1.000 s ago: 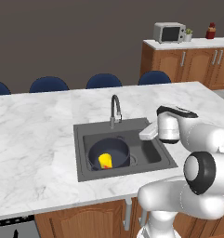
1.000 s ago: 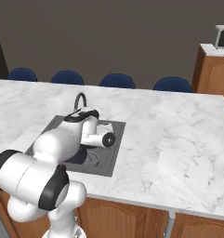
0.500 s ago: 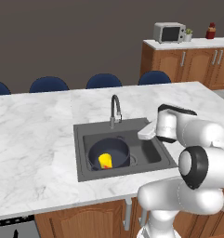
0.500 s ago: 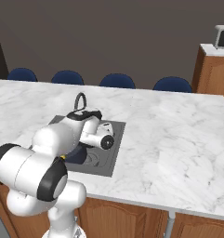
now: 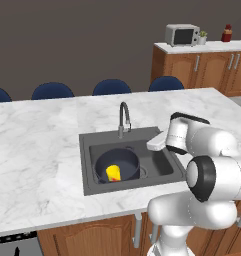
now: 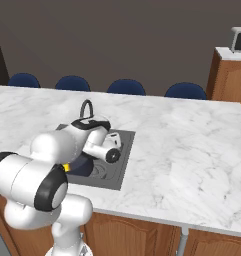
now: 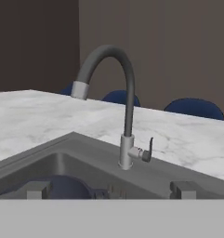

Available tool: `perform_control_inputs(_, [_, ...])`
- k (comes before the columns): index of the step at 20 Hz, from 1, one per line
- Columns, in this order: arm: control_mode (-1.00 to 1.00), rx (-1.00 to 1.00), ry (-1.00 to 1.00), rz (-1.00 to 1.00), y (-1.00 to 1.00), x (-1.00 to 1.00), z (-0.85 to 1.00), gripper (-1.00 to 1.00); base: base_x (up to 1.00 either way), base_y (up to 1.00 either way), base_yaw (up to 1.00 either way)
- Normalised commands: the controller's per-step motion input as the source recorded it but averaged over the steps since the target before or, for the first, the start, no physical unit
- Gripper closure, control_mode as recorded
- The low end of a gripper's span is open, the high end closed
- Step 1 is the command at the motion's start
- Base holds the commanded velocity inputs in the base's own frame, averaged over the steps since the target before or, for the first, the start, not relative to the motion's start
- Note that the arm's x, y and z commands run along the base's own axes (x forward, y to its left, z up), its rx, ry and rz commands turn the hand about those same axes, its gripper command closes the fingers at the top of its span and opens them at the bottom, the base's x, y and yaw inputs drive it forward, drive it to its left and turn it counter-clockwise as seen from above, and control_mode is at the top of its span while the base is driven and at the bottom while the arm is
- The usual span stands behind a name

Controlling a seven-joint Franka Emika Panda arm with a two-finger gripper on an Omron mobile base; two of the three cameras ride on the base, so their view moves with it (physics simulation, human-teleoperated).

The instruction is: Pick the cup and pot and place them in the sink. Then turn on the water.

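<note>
Tool [image 7: 108, 193], spread wide and empty, faces the faucet [image 7: 125, 116]; a misjudged reach could slide past its small lever [image 7: 147, 151], leaving water off.

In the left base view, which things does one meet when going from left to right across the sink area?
Sink rim → pot with the cup inside it → faucet → gripper.

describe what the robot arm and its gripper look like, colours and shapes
The arm is built of glossy white, rounded segments joined by fat cylindrical joints with dark grey to black end caps and bands. No cables or markings show. The gripper ends in two small, blocky light grey finger tips.
</note>
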Motion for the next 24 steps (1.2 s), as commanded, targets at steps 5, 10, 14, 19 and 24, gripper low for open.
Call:
perform_control_inputs(5, [-1.0,0.02,-0.04,-0.01,-0.01,0.01,0.0,-1.0,0.0,0.0,0.0])
perform_control_inputs(10, [-1.0,0.01,-0.04,0.0,0.0,0.0,0.0,-1.0,0.0,0.0,0.0])
perform_control_inputs(14, [-1.0,0.0,-0.02,0.0,0.0,0.0,0.0,-1.0,0.0,0.0,0.0])
perform_control_inputs(19, [-1.0,0.0,-0.02,0.0,0.0,0.0,0.0,-1.0,0.0,0.0,0.0])
perform_control_inputs(24, [-1.0,0.0,-0.01,0.0,0.0,0.0,0.0,-1.0,0.0,0.0,0.0])
